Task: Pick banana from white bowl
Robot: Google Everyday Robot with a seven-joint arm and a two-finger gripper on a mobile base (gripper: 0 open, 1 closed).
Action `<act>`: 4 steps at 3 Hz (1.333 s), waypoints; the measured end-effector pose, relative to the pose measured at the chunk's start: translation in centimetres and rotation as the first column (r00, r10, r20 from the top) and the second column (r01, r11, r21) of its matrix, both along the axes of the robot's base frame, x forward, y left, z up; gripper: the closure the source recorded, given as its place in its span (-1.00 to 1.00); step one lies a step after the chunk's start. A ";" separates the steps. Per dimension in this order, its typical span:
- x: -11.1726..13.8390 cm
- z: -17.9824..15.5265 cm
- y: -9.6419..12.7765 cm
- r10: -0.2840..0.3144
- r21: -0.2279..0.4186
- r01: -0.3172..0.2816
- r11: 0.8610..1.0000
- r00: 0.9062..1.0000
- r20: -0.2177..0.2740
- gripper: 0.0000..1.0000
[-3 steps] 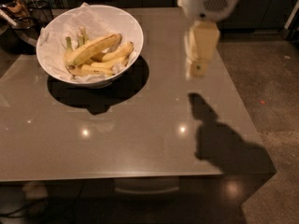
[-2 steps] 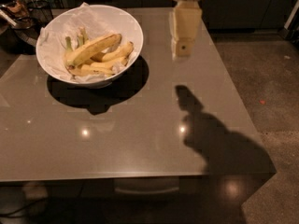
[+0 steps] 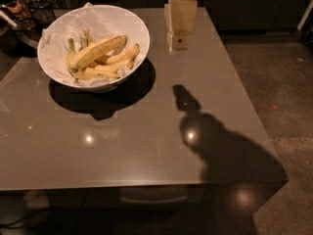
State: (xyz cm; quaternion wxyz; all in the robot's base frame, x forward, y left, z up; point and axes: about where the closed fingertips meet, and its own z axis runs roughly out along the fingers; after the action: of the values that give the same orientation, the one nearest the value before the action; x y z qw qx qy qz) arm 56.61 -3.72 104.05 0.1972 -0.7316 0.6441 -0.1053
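One gripper [image 3: 179, 42] hangs above the far part of the grey table [image 3: 122, 151], pointing down. I cannot tell whether it is released or clenched. Left of the gripper and well apart from it stands the white bowl [image 3: 139, 28], lined with crumpled paper [image 3: 85, 18]. The banana [image 3: 95, 52] lies inside on top of the smaller bananas [image 3: 122, 57], its dark tip toward the gripper and its stem away. On the near side of the gripper, the arm's shadow [image 3: 195, 126] falls across the table.
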 end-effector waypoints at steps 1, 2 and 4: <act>1.6 0.2 1.1 0.049 -0.014 -0.049 0.999 0.999 0.010 -1.00; 3.7 1.0 3.9 0.132 -0.022 -0.132 0.991 0.991 0.023 -1.00; 6.0 1.2 9.1 0.271 -0.040 -0.269 0.962 0.962 0.045 -1.00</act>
State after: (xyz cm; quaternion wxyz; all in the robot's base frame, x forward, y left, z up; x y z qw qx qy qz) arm 62.62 5.39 105.24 0.2133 -0.8130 0.5313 -0.1065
